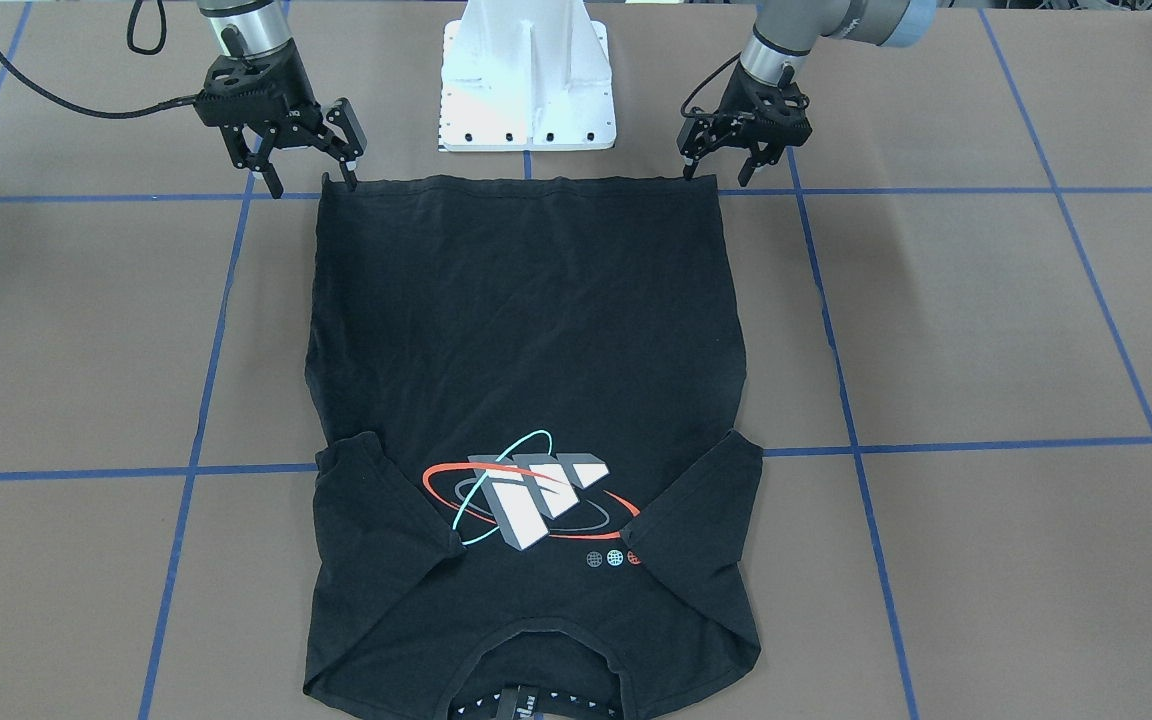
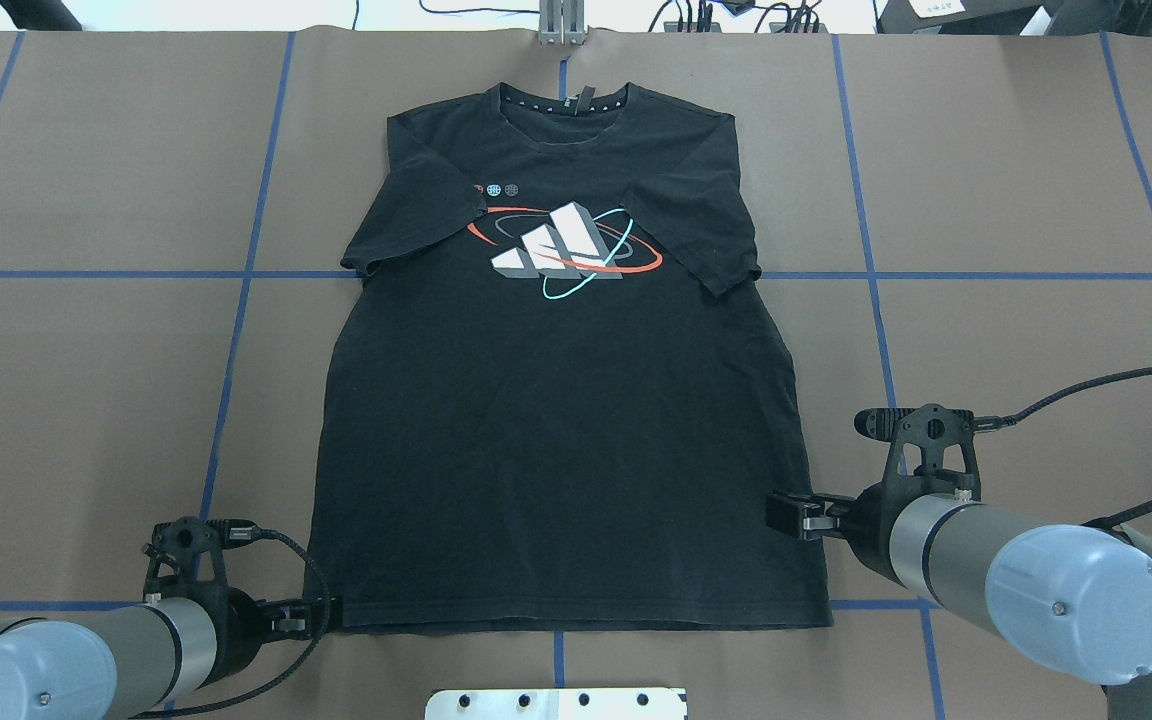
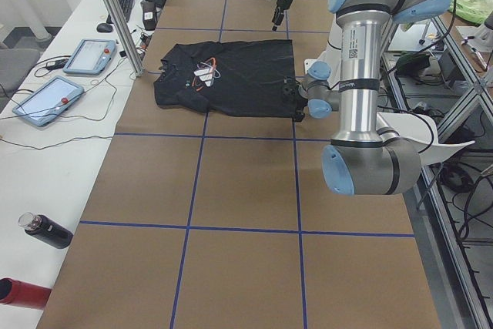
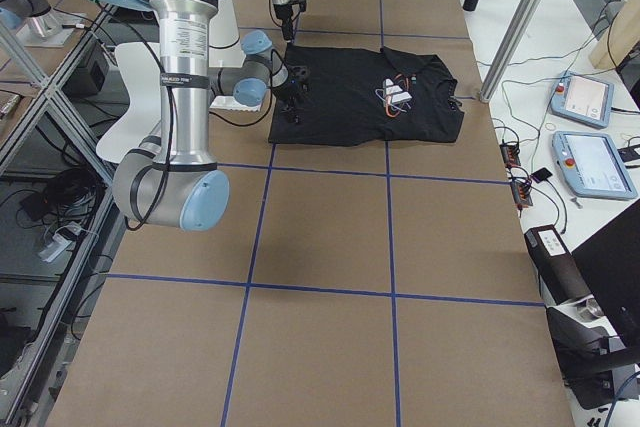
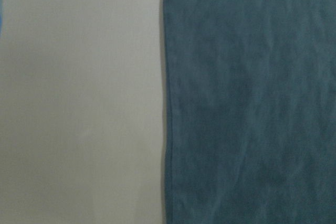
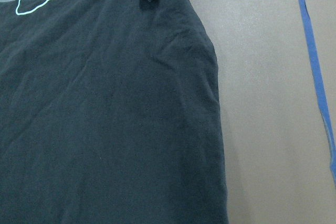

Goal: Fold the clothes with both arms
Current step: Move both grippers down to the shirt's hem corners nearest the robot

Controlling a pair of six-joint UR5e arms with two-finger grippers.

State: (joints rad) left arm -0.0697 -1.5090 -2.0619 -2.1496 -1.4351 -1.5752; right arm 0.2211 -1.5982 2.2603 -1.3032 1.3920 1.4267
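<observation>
The white base [image 1: 526,80] stands at the near edge of the tabletop [image 1: 986,330]. Just beyond it, the two hands are by the near corners of the T-shirt [image 1: 526,330].

The right hand [image 1: 313,183] has its jaws spread. One fingertip is high above the shirt, short of the hem [image 1: 516,183] corner on its side, and the other is outside the cloth, over bare tabletop. The left hand [image 1: 717,176] also has its jaws apart, with one fingertip at the opposite hem corner and the other off the cloth. Neither hand grips fabric. Whether the left hand's fingertips touch the hem cannot be told.

The left wrist view is close over the shirt's side edge. The right wrist view takes in its side edge from higher up.

The T-shirt lies flat between the hands, printed side up, with its hem running along a blue tape line [image 1: 936,190]. Farther out, the graphic [image 1: 526,495] crosses the chest. Both sleeves [image 1: 376,500] lie angled inward over the body. The collar [image 2: 561,105] is farthest away, near the far tabletop edge.
</observation>
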